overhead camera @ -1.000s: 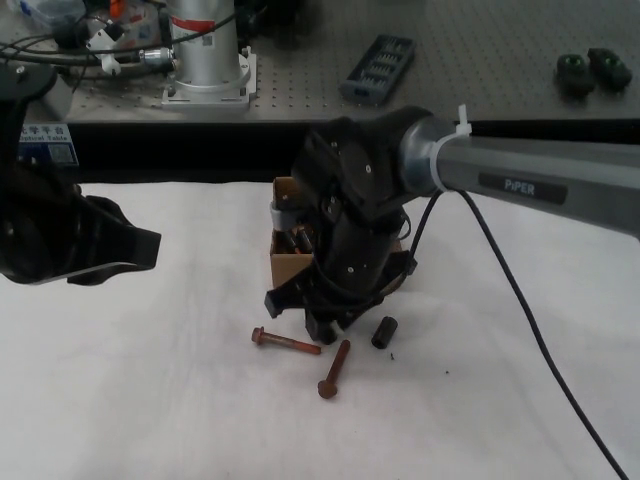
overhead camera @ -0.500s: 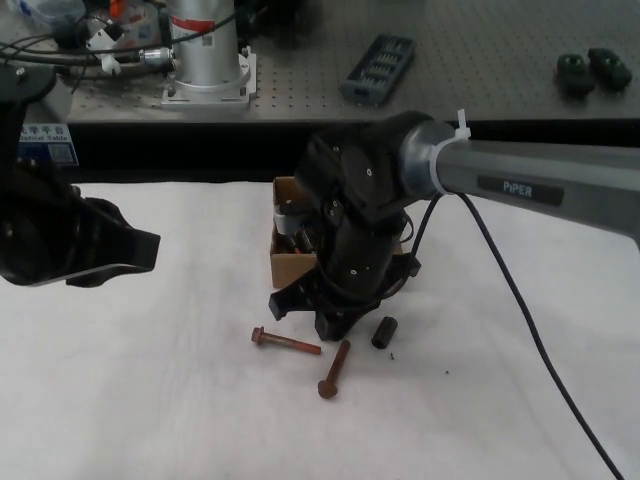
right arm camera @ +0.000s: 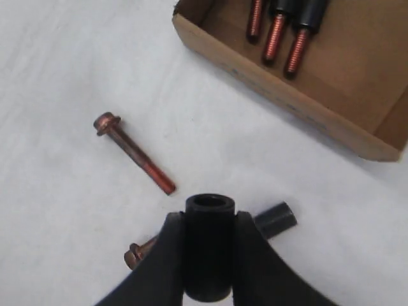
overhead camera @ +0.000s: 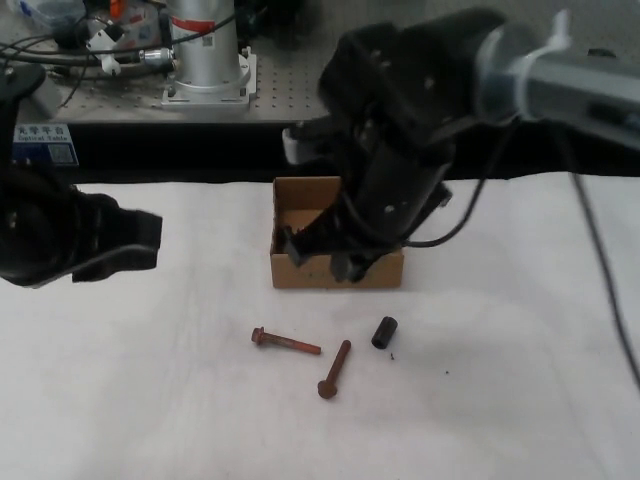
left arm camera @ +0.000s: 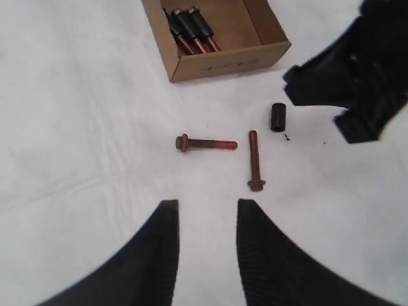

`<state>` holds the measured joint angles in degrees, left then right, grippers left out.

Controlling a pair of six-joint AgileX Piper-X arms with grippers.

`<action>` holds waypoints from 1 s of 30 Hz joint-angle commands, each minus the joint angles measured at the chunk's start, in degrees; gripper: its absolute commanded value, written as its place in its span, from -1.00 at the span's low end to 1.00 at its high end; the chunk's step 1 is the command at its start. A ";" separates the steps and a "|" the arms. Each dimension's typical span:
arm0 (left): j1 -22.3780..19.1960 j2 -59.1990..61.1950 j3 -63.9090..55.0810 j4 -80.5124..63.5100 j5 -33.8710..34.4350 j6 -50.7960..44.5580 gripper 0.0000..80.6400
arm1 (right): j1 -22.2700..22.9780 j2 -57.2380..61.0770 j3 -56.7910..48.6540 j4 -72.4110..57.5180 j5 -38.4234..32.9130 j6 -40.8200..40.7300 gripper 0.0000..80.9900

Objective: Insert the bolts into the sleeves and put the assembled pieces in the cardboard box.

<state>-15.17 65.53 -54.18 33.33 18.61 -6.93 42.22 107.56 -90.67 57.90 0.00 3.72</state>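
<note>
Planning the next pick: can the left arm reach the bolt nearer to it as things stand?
Probably yes: that bolt lies bare on the cloth, the open left tool faces it, and the right tool is off to one side.

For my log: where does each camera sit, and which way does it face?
High view: behind the arms, facing forward and down on the bench; both arms show.
Left wrist view: on the left arm, facing down at loose bolts; open left pincer shows.
Right wrist view: on the right arm, facing down; right pincer holds a sleeve.
All share the box.
</note>
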 commanded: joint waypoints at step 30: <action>-20.09 20.76 -1.27 -17.91 -23.97 -69.57 -0.73 | -0.43 -58.10 44.76 -2.26 11.06 7.00 -0.93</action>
<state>-34.70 85.36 -54.74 16.66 -3.05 -73.77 42.14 50.94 -46.04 54.43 10.96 10.42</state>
